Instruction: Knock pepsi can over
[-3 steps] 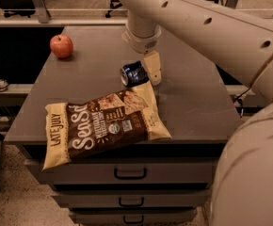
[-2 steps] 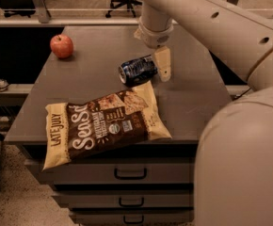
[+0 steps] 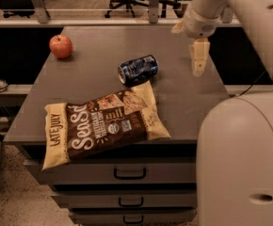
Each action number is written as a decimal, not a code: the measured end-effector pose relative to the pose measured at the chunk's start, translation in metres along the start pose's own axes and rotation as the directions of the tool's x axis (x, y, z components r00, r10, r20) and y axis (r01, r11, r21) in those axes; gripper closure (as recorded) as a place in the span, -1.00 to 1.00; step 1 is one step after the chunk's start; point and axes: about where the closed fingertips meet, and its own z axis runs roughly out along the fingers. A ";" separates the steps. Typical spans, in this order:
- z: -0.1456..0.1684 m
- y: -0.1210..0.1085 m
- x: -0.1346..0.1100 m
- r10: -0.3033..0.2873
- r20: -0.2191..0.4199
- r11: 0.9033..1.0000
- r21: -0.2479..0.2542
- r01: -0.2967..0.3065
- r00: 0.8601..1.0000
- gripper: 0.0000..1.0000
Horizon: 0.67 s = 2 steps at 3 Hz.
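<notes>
The pepsi can (image 3: 138,69), dark blue with a silver end, lies on its side on the grey cabinet top (image 3: 99,74), its silver end facing front left, just behind the chip bag. My gripper (image 3: 199,56) hangs to the right of the can, well apart from it, above the right part of the cabinet top. Only one cream finger (image 3: 199,55) shows plainly, pointing down.
A brown and yellow chip bag (image 3: 101,124) lies flat at the front of the top. A red apple (image 3: 60,46) stands at the back left. Drawers (image 3: 127,173) face front. My white base (image 3: 242,159) fills the lower right. Office chairs stand behind.
The can is still lying on its side. My gripper has moved right and away from it, up toward the back right.
</notes>
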 end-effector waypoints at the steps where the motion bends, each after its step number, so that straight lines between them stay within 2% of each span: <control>1: -0.067 0.009 0.021 0.095 0.159 0.986 0.121 -0.115 0.983 -1.00; 2: -0.120 0.025 0.028 0.145 0.366 0.957 0.184 -0.224 0.919 -1.00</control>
